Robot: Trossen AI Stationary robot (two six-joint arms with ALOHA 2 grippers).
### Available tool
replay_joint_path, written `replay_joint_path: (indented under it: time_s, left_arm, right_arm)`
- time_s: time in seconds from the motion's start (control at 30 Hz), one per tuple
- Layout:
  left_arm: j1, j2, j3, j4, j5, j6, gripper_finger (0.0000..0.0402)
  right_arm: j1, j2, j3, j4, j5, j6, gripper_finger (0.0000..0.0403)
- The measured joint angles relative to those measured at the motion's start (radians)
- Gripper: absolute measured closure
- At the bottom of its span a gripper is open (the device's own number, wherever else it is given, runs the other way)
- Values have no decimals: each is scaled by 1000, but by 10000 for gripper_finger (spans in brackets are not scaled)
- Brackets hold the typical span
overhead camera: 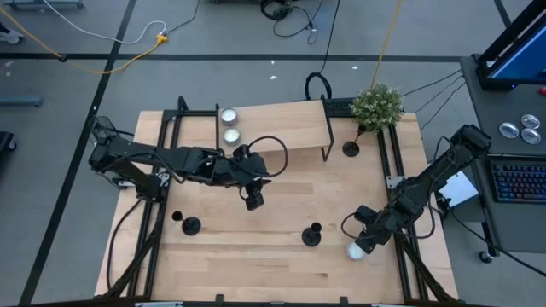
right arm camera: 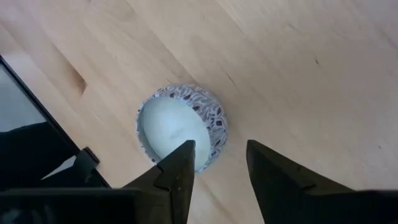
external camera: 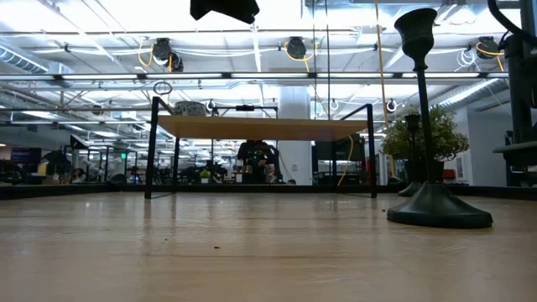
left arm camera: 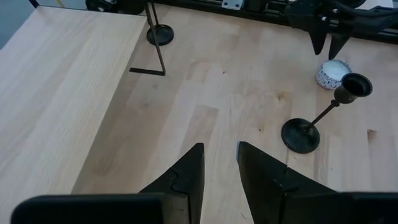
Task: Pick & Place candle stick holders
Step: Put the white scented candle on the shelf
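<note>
High view: candlestick holder (overhead camera: 312, 234) amid bare tabletop (overhead camera: 256, 256).

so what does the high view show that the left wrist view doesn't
Only the high view shows two tealights on the raised shelf, the plant, and a candlestick holder in front of the left arm. Only the left wrist view shows the left gripper from close up, jaws slightly apart and empty. Both show the middle candlestick holder, the tealight and the right gripper above it.
</note>
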Motion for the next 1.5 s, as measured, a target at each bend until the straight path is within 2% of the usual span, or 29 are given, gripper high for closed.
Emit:
replay_joint_path:
  time_s: [1.13,1.5]
  left_arm:
    - [0,0,1,0,-2,-6,298]
    - [0,0,1,0,-2,-5,298]
  right_arm:
    - [1,76,0,26,-4,-134,269]
    - [1,76,0,27,-3,-107,296]
